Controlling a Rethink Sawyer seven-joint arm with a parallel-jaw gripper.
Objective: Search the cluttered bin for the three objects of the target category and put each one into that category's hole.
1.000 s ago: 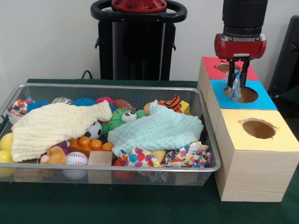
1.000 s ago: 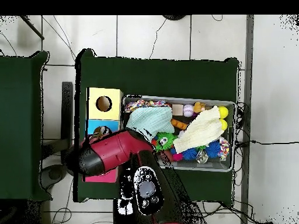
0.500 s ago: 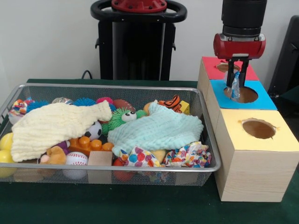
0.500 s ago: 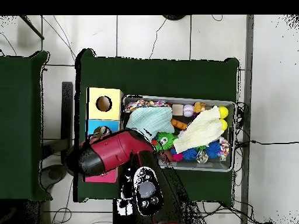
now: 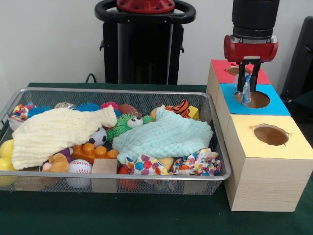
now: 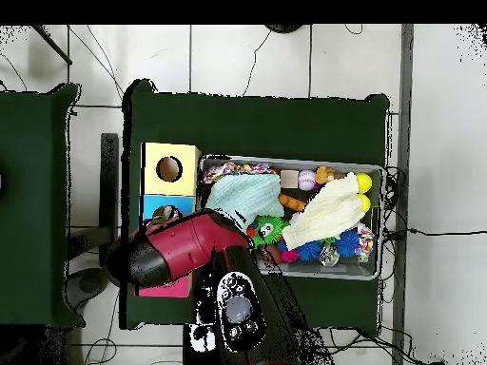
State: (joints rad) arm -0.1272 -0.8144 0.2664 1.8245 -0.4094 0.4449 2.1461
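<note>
My gripper [image 5: 248, 87] hangs over the blue box's hole [image 5: 252, 99], shut on a small crumpled blue-and-white wrapper [image 5: 247, 89] that dangles between its fingers just above the opening. The wooden box row has a red top [image 5: 226, 72], a blue top [image 5: 276, 104] and a yellow top [image 5: 293, 144], each with a round hole. In the overhead view the arm [image 6: 176, 249] covers the blue and red boxes, so the gripper itself is hidden there. The wire bin [image 5: 146, 183] holds a jumble of toys.
In the bin lie a cream cloth [image 5: 54, 132], a mint cloth [image 5: 164, 137], a green fuzzy toy [image 5: 128, 122], a baseball [image 5: 79, 166], yellow balls [image 5: 6, 149], an orange brick [image 5: 93, 152], a wooden block [image 5: 104, 166] and colourful wrappers [image 5: 198, 164]. The yellow box's hole [image 6: 169, 169] shows from above.
The gripper with the wrapper has stayed still over the blue hole; nothing has visibly changed.
</note>
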